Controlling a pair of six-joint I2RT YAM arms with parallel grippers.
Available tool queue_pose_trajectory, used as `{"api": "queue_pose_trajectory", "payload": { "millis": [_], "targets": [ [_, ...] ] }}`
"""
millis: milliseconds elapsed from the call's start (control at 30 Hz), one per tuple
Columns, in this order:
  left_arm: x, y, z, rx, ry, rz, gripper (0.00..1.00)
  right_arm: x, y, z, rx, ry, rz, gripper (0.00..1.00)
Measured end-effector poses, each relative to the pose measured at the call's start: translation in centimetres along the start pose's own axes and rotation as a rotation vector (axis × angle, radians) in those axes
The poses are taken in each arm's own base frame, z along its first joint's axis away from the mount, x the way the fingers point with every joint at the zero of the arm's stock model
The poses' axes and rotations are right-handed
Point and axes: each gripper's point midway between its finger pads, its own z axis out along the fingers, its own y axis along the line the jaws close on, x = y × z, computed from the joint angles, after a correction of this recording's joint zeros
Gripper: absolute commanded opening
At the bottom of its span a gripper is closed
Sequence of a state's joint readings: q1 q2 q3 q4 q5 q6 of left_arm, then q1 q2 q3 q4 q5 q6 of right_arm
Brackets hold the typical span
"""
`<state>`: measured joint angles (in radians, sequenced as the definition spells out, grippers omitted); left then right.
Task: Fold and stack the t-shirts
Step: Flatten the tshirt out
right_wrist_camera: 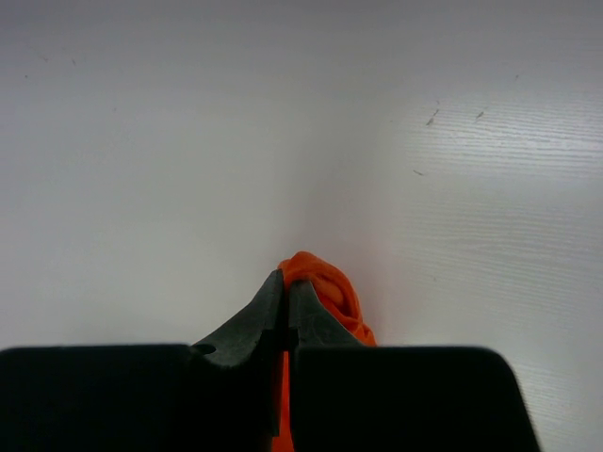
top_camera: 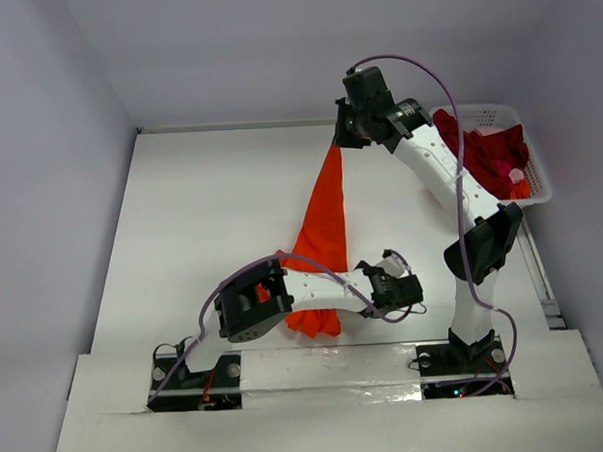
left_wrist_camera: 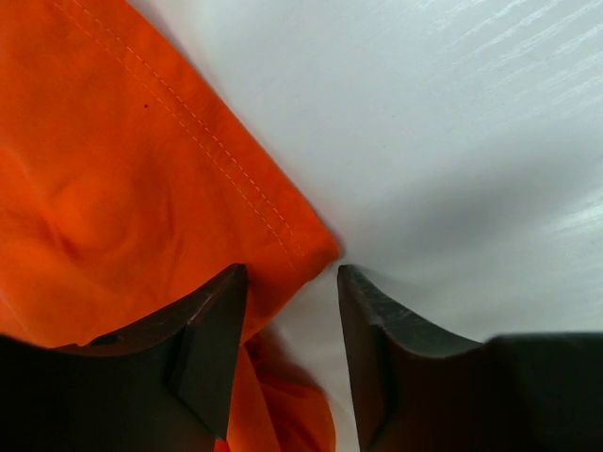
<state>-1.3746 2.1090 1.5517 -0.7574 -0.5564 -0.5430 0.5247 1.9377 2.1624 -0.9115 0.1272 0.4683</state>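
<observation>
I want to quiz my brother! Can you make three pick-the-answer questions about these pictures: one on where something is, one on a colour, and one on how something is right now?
1. Where is the dark red shirt?
A. in the white basket
B. in a drawer
C. on a chair

2. What colour hangs from the right tool?
A. blue
B. orange
C. green

3. How is the right tool?
A. wide open
B. broken off
C. pinched shut

Answers:
1. A, the red cloth lies heaped inside the basket.
2. B, the orange shirt stretches down from the tool.
3. C, its fingers meet on the orange cloth.
</observation>
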Motion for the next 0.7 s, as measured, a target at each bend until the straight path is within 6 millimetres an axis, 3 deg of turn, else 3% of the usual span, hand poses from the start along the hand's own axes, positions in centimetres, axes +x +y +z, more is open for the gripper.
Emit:
{"api": "queue_pose_trajectory", "payload": {
  "millis": [133,533,700],
  "targets": [
    [0.07,-0.07,0.11,0.001,0.003,0.002,0.31,0.03,0.07,-0.01,-0.004,0.002,0.0,0.0],
    [0.21,-0.11,0.25,-0.002,0.007,0.005,0.29,0.31,-0.02,0.21,-0.002,0.008,-0.001,0.0],
    [0.27,-0.11,0.35,-0.006,0.009,0.003,0.19,0.54,0.01,0.31,-0.006,0.016,-0.001,0.0]
  ]
}}
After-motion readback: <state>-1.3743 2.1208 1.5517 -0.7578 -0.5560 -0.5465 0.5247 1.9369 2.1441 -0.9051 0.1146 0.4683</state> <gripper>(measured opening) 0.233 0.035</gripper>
